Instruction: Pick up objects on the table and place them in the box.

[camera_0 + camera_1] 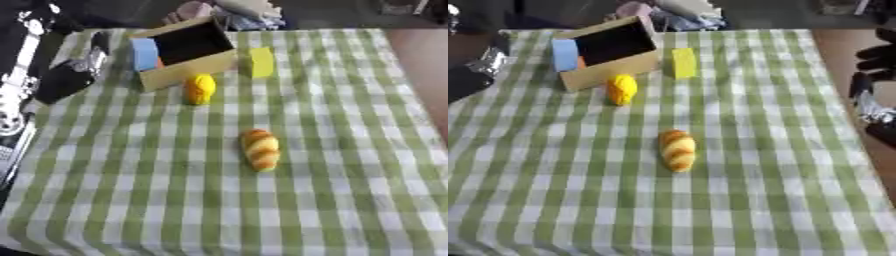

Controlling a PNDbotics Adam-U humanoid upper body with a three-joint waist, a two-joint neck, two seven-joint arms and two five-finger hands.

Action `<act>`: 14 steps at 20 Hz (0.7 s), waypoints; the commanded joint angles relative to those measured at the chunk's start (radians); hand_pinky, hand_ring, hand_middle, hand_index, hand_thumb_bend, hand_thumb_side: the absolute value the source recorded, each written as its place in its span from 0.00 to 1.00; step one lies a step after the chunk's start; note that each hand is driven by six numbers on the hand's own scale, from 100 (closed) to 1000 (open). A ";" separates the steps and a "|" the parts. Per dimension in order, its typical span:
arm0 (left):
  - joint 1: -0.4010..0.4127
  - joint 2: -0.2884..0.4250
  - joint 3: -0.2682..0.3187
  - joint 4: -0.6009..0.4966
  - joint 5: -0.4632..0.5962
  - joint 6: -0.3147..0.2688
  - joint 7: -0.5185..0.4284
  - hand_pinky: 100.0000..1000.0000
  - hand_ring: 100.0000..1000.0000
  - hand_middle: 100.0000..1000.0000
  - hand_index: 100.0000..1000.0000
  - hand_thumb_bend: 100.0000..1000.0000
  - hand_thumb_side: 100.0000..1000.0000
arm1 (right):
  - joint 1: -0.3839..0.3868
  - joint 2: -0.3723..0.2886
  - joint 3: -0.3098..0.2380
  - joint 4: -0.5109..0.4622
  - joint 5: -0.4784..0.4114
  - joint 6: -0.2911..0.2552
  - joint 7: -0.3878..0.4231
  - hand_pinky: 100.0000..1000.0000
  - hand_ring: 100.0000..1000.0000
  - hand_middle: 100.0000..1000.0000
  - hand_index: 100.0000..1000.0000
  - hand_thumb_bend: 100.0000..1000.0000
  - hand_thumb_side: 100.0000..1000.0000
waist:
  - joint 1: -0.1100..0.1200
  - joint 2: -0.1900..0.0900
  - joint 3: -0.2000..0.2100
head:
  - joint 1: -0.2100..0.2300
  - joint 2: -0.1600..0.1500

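Note:
A cardboard box (188, 67) stands at the far left of the table, its dark inside facing me. A blue block (144, 53) leans in its left end with a bit of orange beside it. Just right of the box stands a yellow block (261, 62). A yellow-orange rounded object (199, 89) sits in front of the box. Alone at the table's middle lies a striped bread-like roll (260, 149). My left hand (68, 80) hovers over the table's left edge, left of the box, holding nothing that I can see. My right hand (875, 57) shows at the right edge, fingers spread, empty.
The green-and-white checked cloth (332, 200) covers the whole table. My black and white left arm (17, 85) runs down the left side. Bundled cloth and other things (245, 12) lie beyond the far edge. Brown floor shows past the right edge.

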 commanded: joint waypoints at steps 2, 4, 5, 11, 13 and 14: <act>-0.018 -0.055 0.017 -0.020 0.040 -0.052 0.074 0.69 0.62 0.65 0.80 0.13 0.47 | -0.116 -0.121 -0.012 0.046 -0.001 0.022 -0.007 0.70 0.74 0.74 0.95 0.00 0.38 | -0.009 -0.008 0.025 | -0.039 -0.002; -0.025 -0.088 0.013 -0.020 0.060 -0.071 0.098 0.69 0.62 0.66 0.80 0.12 0.50 | -0.186 -0.148 -0.008 0.110 -0.003 0.033 -0.004 0.69 0.74 0.74 0.96 0.00 0.37 | -0.007 -0.005 0.049 | -0.063 -0.005; -0.029 -0.105 0.011 -0.020 0.066 -0.076 0.099 0.69 0.63 0.66 0.80 0.12 0.50 | -0.221 -0.157 -0.005 0.150 -0.004 0.037 -0.001 0.70 0.74 0.74 0.96 0.00 0.37 | -0.007 -0.003 0.062 | -0.076 -0.006; -0.042 -0.187 0.014 -0.020 0.079 -0.079 0.095 0.69 0.62 0.65 0.80 0.12 0.53 | -0.411 -0.149 0.009 0.436 0.022 0.044 0.034 0.69 0.74 0.75 0.96 0.00 0.35 | -0.015 0.006 0.129 | -0.142 -0.019; -0.045 -0.207 0.010 -0.020 0.086 -0.089 0.093 0.69 0.61 0.64 0.80 0.12 0.53 | -0.468 -0.132 0.010 0.542 0.032 0.036 0.051 0.70 0.75 0.76 0.97 0.00 0.31 | -0.019 0.008 0.152 | -0.168 -0.025; -0.045 -0.217 0.006 -0.020 0.091 -0.094 0.091 0.69 0.61 0.64 0.79 0.13 0.54 | -0.495 -0.121 0.011 0.598 0.045 0.033 0.061 0.70 0.76 0.77 0.97 0.00 0.27 | -0.020 0.009 0.163 | -0.181 -0.028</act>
